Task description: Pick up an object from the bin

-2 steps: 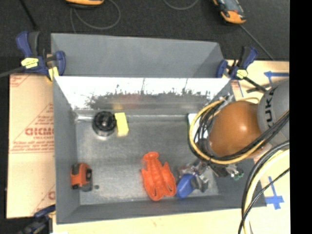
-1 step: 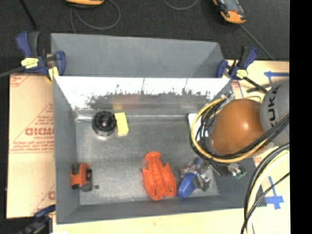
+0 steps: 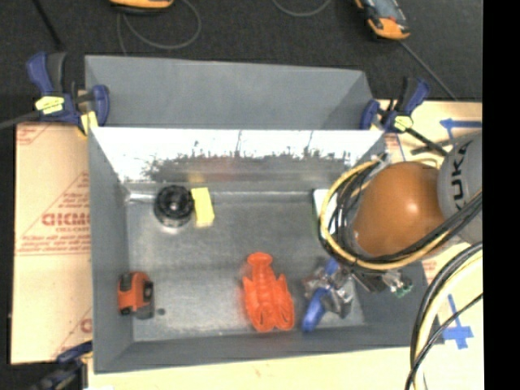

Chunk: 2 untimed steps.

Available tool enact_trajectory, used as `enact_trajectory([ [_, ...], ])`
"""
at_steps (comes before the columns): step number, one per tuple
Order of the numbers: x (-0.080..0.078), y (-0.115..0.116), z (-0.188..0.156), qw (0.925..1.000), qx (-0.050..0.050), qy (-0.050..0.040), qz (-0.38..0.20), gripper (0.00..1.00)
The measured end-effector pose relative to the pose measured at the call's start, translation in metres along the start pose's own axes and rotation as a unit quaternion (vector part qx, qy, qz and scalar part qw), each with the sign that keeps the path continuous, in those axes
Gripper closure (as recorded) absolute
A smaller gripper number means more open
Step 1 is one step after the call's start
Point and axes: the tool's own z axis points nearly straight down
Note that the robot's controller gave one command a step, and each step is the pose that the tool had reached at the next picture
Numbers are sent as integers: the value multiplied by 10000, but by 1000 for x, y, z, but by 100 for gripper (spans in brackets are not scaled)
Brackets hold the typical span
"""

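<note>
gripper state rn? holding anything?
Gripper: open or closed cannot be told. It is low at the view's lower right, just above a small blue elongated object, right of the orange plastic lobster toy.

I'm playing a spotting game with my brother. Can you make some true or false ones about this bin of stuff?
1. The orange lobster toy lies near the lower edge of the bin. True.
2. The yellow block sits right beside the black round thing. True.
3. The hand is over the yellow block. False: it is at the bin's lower right, next to a blue thing.
4. The small orange-and-black thing lies in the upper right corner. False: it lies in the lower left corner.
</note>
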Motion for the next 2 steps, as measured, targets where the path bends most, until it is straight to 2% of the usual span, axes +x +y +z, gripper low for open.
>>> enact_trajectory([
  [2,1,1,-25,10000,-21,18,5,100],
])
